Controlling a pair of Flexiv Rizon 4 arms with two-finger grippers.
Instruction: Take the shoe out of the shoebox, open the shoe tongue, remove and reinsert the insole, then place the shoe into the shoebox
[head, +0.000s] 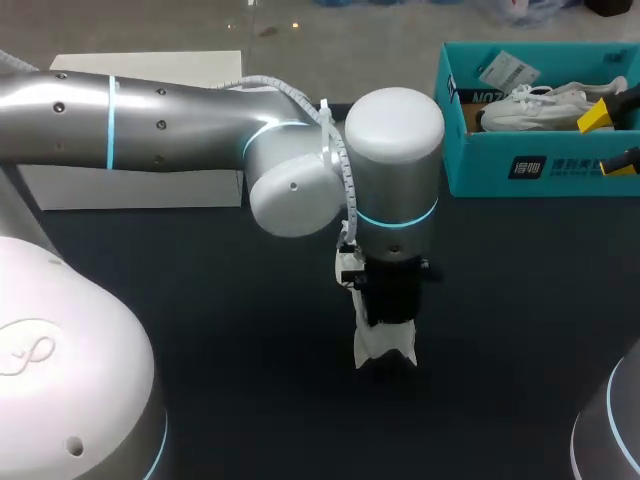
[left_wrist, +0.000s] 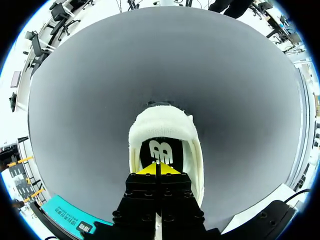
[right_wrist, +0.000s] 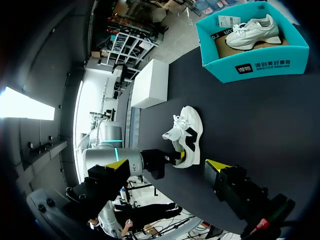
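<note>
Beneath the fingers of the left gripper (left_wrist: 157, 169) a white shoe (left_wrist: 165, 122) stands on the dark table (left_wrist: 160, 60), its opening facing up toward the wrist. The two yellow tips are pressed together with only a thin line between them, and they sit inside the shoe's opening, just above the black insole (left_wrist: 147, 152). Whether anything thin is caught between them cannot be told. The shoe's padded white collar curves around ahead of the fingers and along both sides of them. From the head view the left arm comes in from the left and points straight down at the middle of the table, hiding most of the shoe (head: 385, 350) — only a white end shows below the gripper (head: 388, 325). The right gripper (right_wrist: 167, 164) has its fingers spread wide, with nothing touching them. Looking out between them, the shoe (right_wrist: 189, 135) stands well ahead on the table, with the left gripper dipping into it. Farther beyond those fingers stands the teal shoebox (right_wrist: 260, 62), open at the top, with a second shoe (right_wrist: 252, 32) — also white — lying inside. A white box (right_wrist: 150, 82) rests on the table well off to one side of the shoe. In the head view the right gripper (head: 610, 140) shows its yellow tips in front of the shoebox (head: 540, 165).
</note>
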